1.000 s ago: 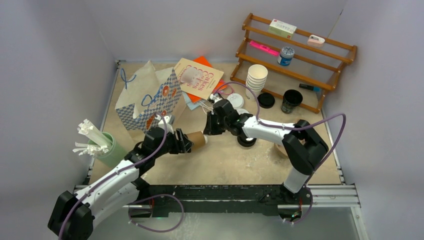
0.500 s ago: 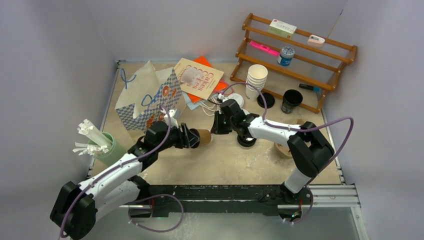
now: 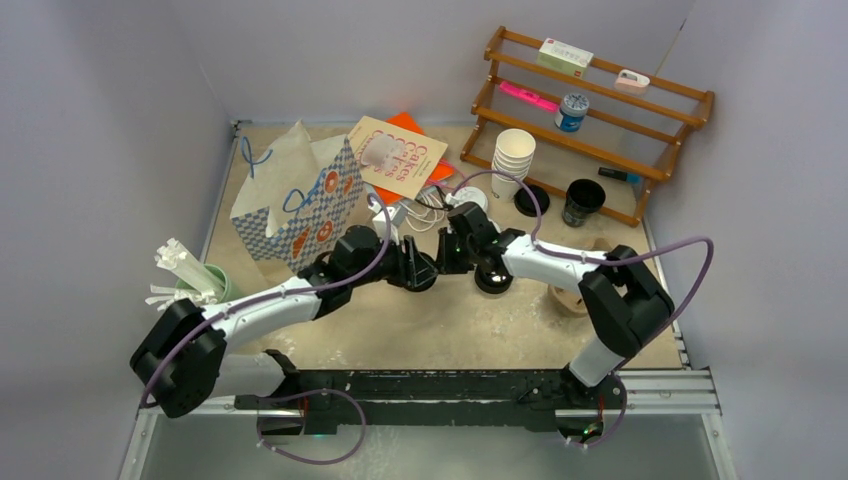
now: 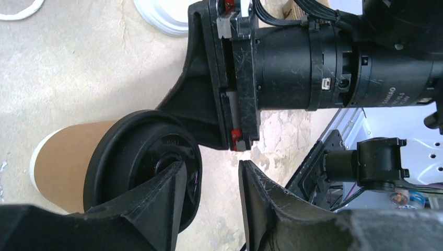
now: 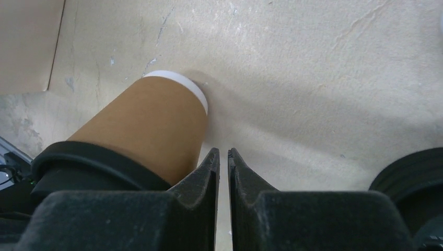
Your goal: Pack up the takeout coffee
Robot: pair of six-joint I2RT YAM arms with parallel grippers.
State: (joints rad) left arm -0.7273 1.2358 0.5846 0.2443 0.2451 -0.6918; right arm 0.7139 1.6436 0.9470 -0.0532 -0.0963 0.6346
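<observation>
A brown paper coffee cup [image 4: 68,157] with a black lid [image 4: 130,151] stands upright on the table, also seen in the right wrist view as the brown cup [image 5: 151,123]. My left gripper [image 4: 211,167] is open; one finger [image 4: 162,198] crosses the lid's face and the lid's right rim and bare table show in the gap. My right gripper [image 5: 223,151] is shut and empty, its tips just beside the cup's wall. From above, the left gripper [image 3: 415,272] and right gripper [image 3: 447,252] meet mid-table and hide the cup. A black lidded cup [image 3: 494,280] stands under the right forearm.
A checked paper bag [image 3: 295,200] stands at back left and a green holder with straws [image 3: 205,290] at the left edge. Behind are a booklet [image 3: 398,155], a white lid [image 3: 470,200], stacked white cups [image 3: 513,155], a black lid [image 3: 532,200], an open black cup [image 3: 582,200] and a wooden shelf [image 3: 600,110].
My left arm has stretched right toward mid-table and the brown cup has gone with it. Its jaws have narrowed a little. The right gripper has drawn back slightly to the right.
</observation>
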